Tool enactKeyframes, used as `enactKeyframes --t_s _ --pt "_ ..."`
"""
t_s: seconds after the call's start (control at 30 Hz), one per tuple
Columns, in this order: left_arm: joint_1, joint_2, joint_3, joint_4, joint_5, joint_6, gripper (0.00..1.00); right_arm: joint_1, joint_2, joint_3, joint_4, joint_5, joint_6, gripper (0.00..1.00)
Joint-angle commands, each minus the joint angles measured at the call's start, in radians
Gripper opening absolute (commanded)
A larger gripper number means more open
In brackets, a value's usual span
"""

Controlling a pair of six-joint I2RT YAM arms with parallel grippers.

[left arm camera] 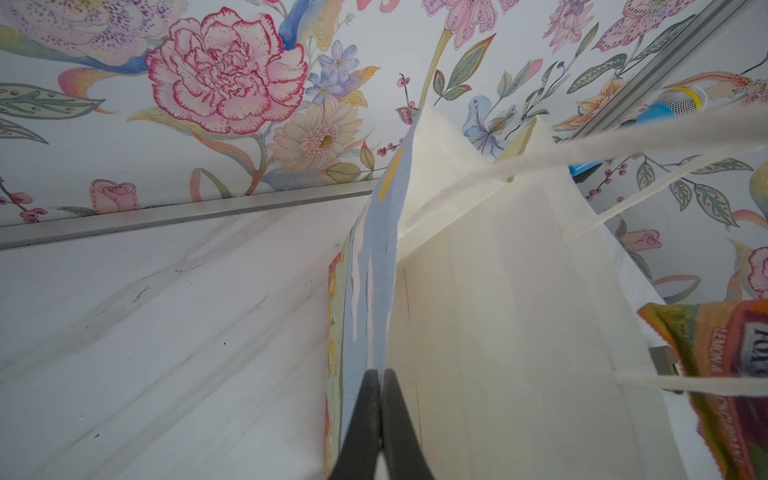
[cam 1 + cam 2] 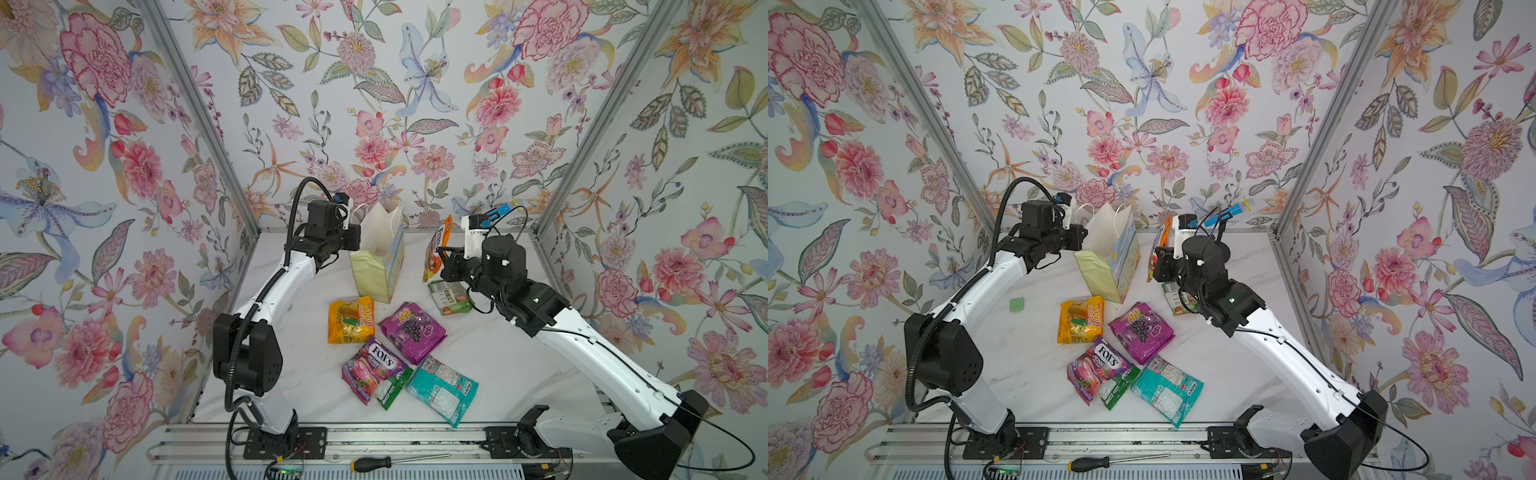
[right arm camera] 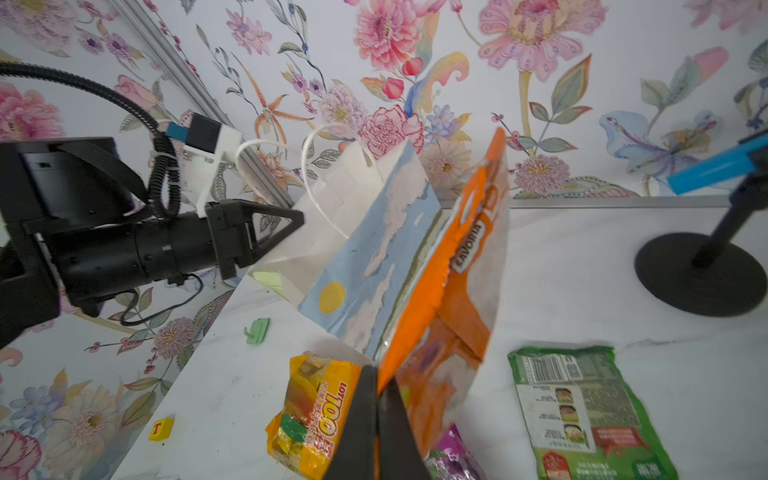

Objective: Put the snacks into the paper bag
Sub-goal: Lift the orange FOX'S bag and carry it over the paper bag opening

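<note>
The left claw (image 1: 381,376) is pinched shut on the top edge of the bag (image 2: 376,272), holding it upright at the far middle of the counter (image 2: 498,374). Its mouth shows white inside but looks narrow, and the handles (image 1: 623,149) are strung across it. Near of the bag lie loose snacks: yellow packet (image 2: 351,319), purple-red packet (image 2: 370,365), grape packet (image 2: 411,332), teal packet (image 2: 442,388). Just right of the bag, the orange packet (image 3: 461,266) stands on edge in the air, clamped by the right claw (image 3: 377,395). A green packet (image 2: 451,297) lies under that arm.

The step in hand, I judge, is carrying the orange packet over the mouth. Lift until its bottom clears the rim, then move left and keep it edge-on along the mouth's long axis. Slip it between the handles and lower it — let go only once most of it is inside. The left claw should hold firm so the bag does not tip.
</note>
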Motion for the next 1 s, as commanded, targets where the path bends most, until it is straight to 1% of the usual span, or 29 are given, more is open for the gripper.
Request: enactKeyframes --t_s 0.0,0.3,0.5,0.63,0.8,0.97 --pt "0.006 -0.013 -0.013 0.001 0.003 -0.019 0.00 0.049 0.050 0.141 0.117 -0.032 -0.094 0.00" --pt "0.006 -0.014 -0.021 0.012 0.007 -0.035 0.00 0.106 0.262 0.408 0.166 -0.089 -0.144 0.00" --pt "0.005 -0.017 -0.035 0.021 0.018 -0.045 0.00 0.107 0.409 0.579 0.149 -0.121 -0.161 0.00" --pt "0.004 -0.020 -0.048 0.029 0.022 -0.049 0.00 0.106 0.500 0.719 0.093 -0.152 -0.176 0.00" --pt "0.005 -0.026 -0.059 0.040 0.027 -0.056 0.00 0.095 0.561 0.797 0.081 -0.158 -0.193 0.00" --pt "0.005 -0.026 -0.061 0.047 0.036 -0.060 0.00 0.071 0.596 0.842 0.067 -0.186 -0.190 0.00"
